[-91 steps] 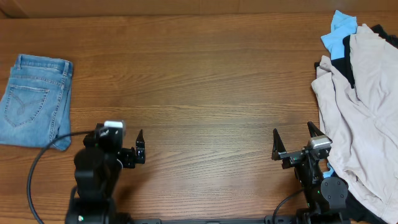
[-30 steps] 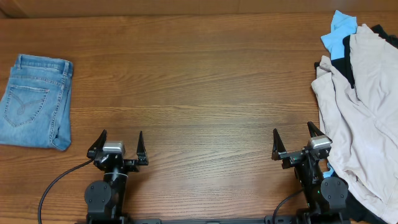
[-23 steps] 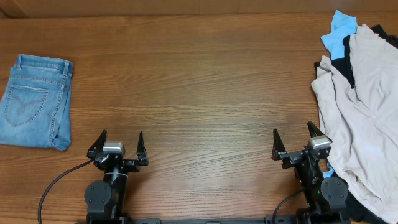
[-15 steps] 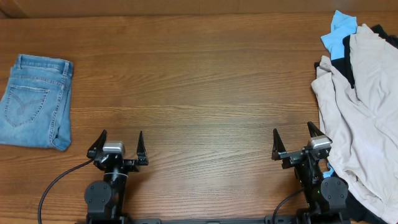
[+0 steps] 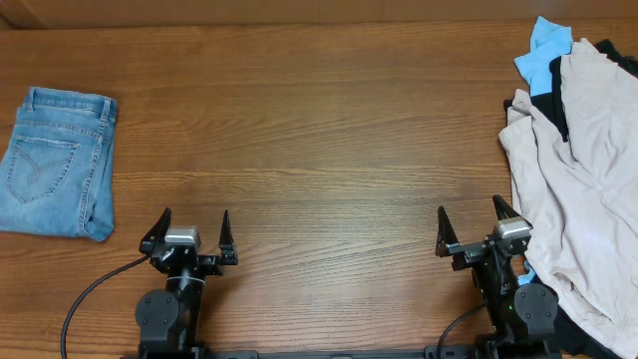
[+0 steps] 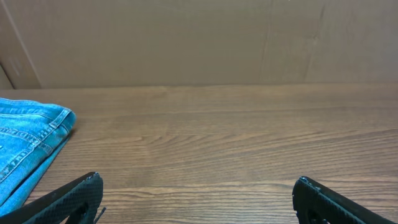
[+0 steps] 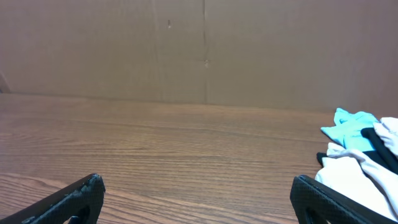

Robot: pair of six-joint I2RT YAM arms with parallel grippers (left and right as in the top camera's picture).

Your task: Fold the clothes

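The light-blue denim jeans (image 5: 58, 163) lie folded into a compact rectangle at the table's left edge, a back pocket facing up. Their edge also shows in the left wrist view (image 6: 28, 143) at the left. My left gripper (image 5: 192, 221) is open and empty near the front edge, to the right of the jeans and apart from them. It also shows in the left wrist view (image 6: 198, 183). My right gripper (image 5: 471, 216) is open and empty at the front right. It also shows in the right wrist view (image 7: 198, 183).
A heap of clothes lies at the right edge: a large beige garment (image 5: 578, 170), a sky-blue cloth (image 5: 543, 48) at its top and some black fabric (image 5: 554, 100). The heap shows in the right wrist view (image 7: 367, 162). A cardboard wall (image 6: 199, 37) stands behind the table.
The left arm has turned to face forward at the front edge. The right arm and the jeans have not moved.
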